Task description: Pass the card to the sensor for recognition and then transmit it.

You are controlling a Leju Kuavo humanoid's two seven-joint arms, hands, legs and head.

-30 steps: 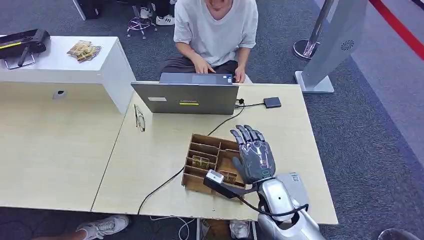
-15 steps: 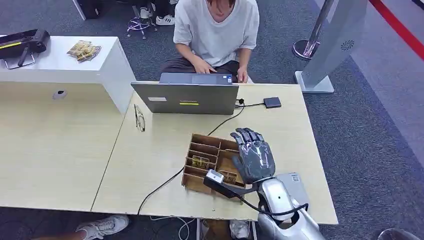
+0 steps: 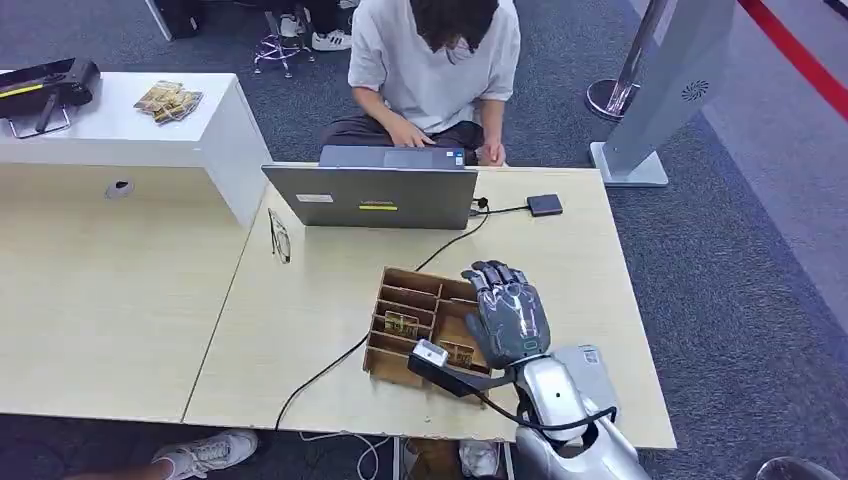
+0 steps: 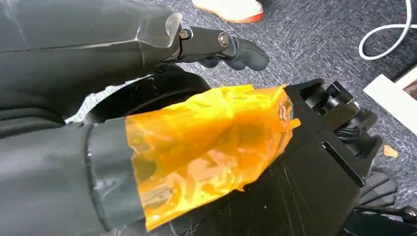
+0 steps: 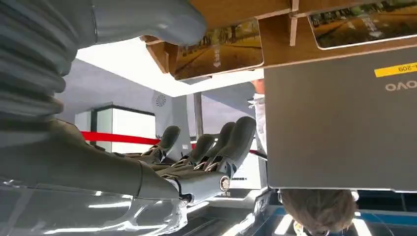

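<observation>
1. Right hand [image 3: 508,318] hovered over the right side of the wooden card tray [image 3: 395,281], fingers extended and apart, nothing in it. Left hand [image 4: 223,46] hung down by the floor; can't tell whether it was released or clenched.
2. Cards [image 3: 402,324] sat upright in the tray slots, another [image 3: 457,353] just beside the hand's palm. None picked yet.
3. Risk: slots looked narrow, so thick fingers could hit a divider and shove the tray instead of pinching a card.
4. Risk: a thin card could slip from a weak pinch.
5. Risk: black cable [image 3: 322,374] and the wrist-side module [image 3: 431,357] lay close to the tray; a snag could drag it.
6. Sensor [image 3: 544,205] likely the small black pad by the laptop [image 3: 370,197]; a wide swing could clip the laptop.
</observation>
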